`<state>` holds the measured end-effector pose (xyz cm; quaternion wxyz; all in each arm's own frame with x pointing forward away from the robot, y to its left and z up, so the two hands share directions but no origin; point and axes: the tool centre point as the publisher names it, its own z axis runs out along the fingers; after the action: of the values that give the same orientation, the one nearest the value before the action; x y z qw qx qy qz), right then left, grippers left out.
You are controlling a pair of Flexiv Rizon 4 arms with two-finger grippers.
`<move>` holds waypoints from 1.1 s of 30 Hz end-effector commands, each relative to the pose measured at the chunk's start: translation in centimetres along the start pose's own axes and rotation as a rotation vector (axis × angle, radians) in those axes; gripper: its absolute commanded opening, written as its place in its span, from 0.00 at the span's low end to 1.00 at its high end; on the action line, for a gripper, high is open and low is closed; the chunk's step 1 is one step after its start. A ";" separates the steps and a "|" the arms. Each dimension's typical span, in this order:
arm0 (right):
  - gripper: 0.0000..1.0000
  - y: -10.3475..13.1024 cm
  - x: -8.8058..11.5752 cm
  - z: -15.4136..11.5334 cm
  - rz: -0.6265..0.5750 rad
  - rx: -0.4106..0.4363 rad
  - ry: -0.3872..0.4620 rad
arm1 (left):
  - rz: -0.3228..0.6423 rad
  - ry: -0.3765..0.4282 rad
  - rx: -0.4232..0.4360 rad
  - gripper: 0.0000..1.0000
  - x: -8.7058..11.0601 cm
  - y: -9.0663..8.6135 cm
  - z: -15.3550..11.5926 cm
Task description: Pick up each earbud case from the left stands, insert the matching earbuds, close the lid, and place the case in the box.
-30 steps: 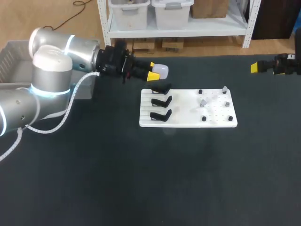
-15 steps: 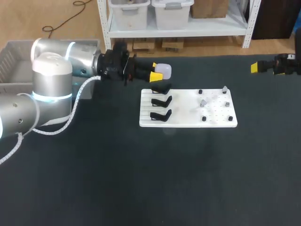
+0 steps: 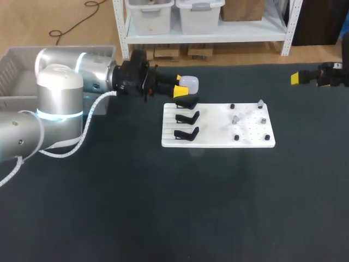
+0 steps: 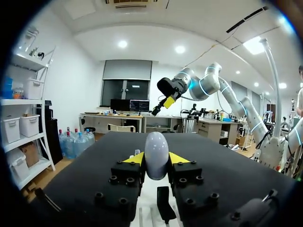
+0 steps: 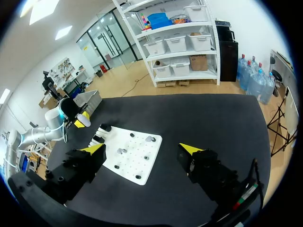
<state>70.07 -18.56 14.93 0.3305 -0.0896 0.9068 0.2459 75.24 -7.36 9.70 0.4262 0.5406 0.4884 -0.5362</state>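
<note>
Over the far left part of the dark counter (image 3: 163, 207) in the head view, the left arm comes in from the left, and its left gripper (image 3: 178, 87) is closed on a white earbud case (image 3: 189, 84), one yellow tip on each side. Compared with a second ago, the case sits a little further right, now just above the top one of three black stands (image 3: 187, 102). The stands line the left side of a white board (image 3: 218, 143). Small dark and grey earbuds (image 3: 235, 118) sit on the board's right half, as before. A grey box (image 3: 13, 82) lies at the counter's left edge, behind the arm. The right gripper (image 3: 308, 77) hangs at the far right, in the same spot as in both earlier frames.

From the left wrist view, the left gripper (image 4: 156, 158) pinches the earbud case (image 4: 156, 151) upright between its two yellow tips, which touch it from both sides. One black stand (image 4: 163, 203) shows just under the fingers, on the white board (image 4: 147, 210). Across the counter, the right gripper (image 4: 166, 93) is held high.

From the right wrist view, the right gripper (image 5: 142, 150) stands wide open and holds nothing, well above the counter (image 5: 203, 118). The white board (image 5: 130, 156) lies ahead of it, the stands (image 5: 102, 132) along its far side. Beyond them, the left gripper (image 5: 79, 122) carries the earbud case (image 5: 85, 122), with the grey box (image 5: 90, 98) further off.
</note>
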 end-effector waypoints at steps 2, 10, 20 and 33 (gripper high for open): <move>1.00 0.0 0.0 0.0 0.000 0.001 0.000 | 0.002 -0.001 -0.007 0.00 0.0 -0.2 0.1; 1.00 0.0 0.0 0.0 0.000 0.001 0.000 | 0.074 0.025 -0.064 0.00 -1.2 -2.2 2.1; 1.00 0.0 0.0 0.0 0.000 0.001 0.000 | 0.048 -0.052 -0.083 0.00 -1.3 -3.1 2.7; 1.00 6.1 1.0 -0.7 -0.191 -0.024 0.032 | 0.055 -0.047 -0.025 0.00 -0.9 -2.7 2.9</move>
<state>68.00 -14.56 16.44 0.3367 -0.1836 0.8934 0.2340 71.75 -9.80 10.74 0.4622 0.5331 0.4733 -0.5274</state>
